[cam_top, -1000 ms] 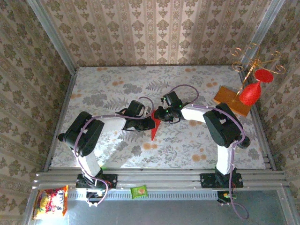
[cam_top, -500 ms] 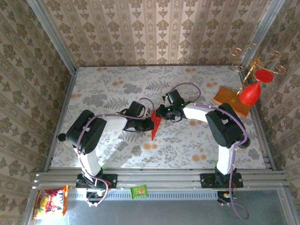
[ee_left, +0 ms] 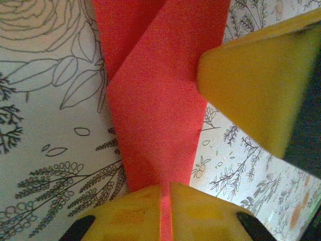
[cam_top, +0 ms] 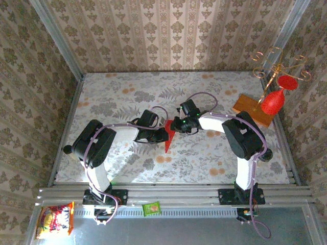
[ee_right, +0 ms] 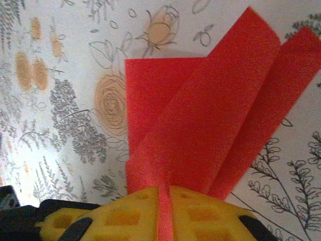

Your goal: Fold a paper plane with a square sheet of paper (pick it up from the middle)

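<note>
**Position of the work piece.** The red paper (cam_top: 168, 139) is located near the middle of the floral-patterned surface (cam_top: 122, 97), between the left pincer (cam_top: 162, 133) and the right pincer (cam_top: 174, 124). In the top view it is seen as a narrow, creased, pointed shape. Its tip is directed toward the near edge and its wider end is taken up between the two pincers. Whether the tip is touching the surface cannot be told.

**Left pincer.** It is closed on the red paper. In the left wrist view a thin edge of the sheet is clamped between the yellow fingers (ee_left: 125, 216). A folded strip with a diagonal crease is seen running away from the grip. One yellow finger of the right pincer is observed at the upper right of that view, touching the strip's edge.

**Right pincer.** It is likewise closed on the red paper. In the right wrist view the paper is pinched between the yellow fingers (ee_right: 200, 216), and several folded layers are fanned out beyond them over the surface.

**Other items.** A wooden board (cam_top: 253, 109) is noted at the far right of the surface, with a red goblet-shaped ornament (cam_top: 272, 102) seen over it. Both are well apart from the paper.
</note>
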You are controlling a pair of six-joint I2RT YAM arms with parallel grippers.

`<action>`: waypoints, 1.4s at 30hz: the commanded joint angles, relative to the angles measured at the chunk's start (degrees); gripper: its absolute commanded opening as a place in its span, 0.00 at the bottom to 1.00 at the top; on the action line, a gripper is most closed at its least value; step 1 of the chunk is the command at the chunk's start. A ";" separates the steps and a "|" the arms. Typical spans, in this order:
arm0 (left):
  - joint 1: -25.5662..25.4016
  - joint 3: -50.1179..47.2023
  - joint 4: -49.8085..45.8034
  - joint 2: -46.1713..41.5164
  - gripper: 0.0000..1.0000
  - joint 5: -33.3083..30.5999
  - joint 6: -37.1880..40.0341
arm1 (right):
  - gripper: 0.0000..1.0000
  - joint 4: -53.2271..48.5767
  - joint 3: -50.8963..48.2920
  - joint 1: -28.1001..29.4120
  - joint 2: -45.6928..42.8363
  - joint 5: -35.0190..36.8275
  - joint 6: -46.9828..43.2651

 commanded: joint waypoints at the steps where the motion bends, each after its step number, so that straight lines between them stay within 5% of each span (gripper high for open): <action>1: 0.34 1.66 -0.76 -1.42 0.14 1.48 -0.08 | 0.16 -1.80 1.68 -0.12 1.36 0.00 -1.01; 23: 0.34 2.74 -6.21 3.94 0.09 -0.25 0.96 | 0.15 -0.79 1.56 -0.91 5.17 0.04 -0.94; 29: 0.34 1.75 -8.11 4.53 0.00 -0.25 1.58 | 0.14 0.62 1.87 -3.97 6.22 0.90 -0.93; 42: -0.01 -1.12 -8.11 6.14 0.00 0.71 2.02 | 0.15 0.32 11.95 -11.19 13.90 2.19 1.54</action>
